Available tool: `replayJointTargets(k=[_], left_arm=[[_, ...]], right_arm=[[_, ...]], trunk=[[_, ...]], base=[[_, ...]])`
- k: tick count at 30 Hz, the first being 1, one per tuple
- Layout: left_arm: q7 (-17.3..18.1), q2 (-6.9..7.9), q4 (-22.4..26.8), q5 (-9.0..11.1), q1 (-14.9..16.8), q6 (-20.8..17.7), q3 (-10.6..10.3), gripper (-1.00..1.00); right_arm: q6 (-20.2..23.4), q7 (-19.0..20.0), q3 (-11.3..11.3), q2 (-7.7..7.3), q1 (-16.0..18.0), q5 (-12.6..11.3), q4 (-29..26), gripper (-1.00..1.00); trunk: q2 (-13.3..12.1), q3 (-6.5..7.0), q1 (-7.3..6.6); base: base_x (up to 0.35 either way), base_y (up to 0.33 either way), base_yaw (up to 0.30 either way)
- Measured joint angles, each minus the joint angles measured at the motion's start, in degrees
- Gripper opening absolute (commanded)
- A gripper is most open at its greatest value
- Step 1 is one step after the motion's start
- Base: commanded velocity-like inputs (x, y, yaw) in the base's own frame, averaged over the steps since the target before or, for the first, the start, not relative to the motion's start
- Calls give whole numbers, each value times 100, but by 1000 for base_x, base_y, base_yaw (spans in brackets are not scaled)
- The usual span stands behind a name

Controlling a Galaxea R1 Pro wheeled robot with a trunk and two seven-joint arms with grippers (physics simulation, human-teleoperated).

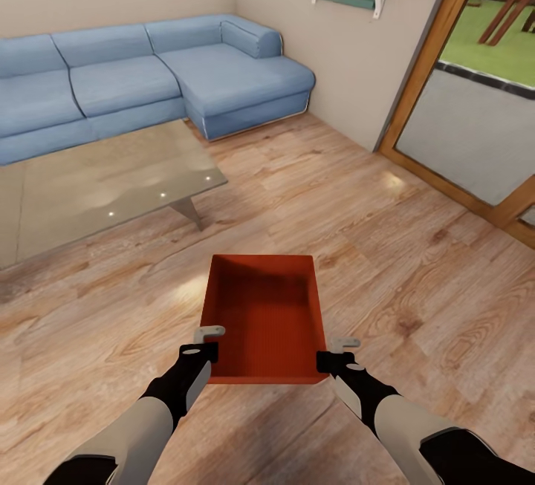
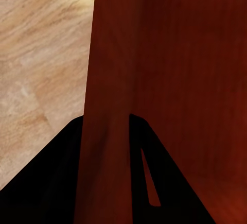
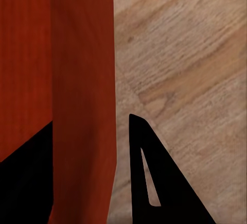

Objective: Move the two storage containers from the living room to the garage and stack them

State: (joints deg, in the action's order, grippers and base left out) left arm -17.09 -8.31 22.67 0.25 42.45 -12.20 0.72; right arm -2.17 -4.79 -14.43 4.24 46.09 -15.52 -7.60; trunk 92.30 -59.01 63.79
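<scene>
In the head view, a blue sofa [image 1: 148, 76] fills the upper left above a glass coffee table [image 1: 104, 188]. At lower centre, over the wood-plank floor [image 1: 416, 262], a red-orange storage container [image 1: 266, 318] is held: the left gripper [image 1: 210, 342] pinches its left wall, the right gripper [image 1: 336, 351] pinches its right wall. A wood-framed glass door [image 1: 461, 121] stands upper right.

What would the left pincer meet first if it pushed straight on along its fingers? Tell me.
The left pincer already straddles the red container wall; beyond it, probably the wood-plank floor, though depth is unclear.
</scene>
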Motion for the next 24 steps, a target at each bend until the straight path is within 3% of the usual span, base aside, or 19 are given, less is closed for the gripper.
replayJointTargets(k=[24], left_arm=[[-1, -3, -10, 35, -2, -1, -3, -100]], right_arm=[[37, 7, -32, -15, 2, -14, -13, -100]], trunk=[[-963, 431, -527]], base=[[0, 0, 0]])
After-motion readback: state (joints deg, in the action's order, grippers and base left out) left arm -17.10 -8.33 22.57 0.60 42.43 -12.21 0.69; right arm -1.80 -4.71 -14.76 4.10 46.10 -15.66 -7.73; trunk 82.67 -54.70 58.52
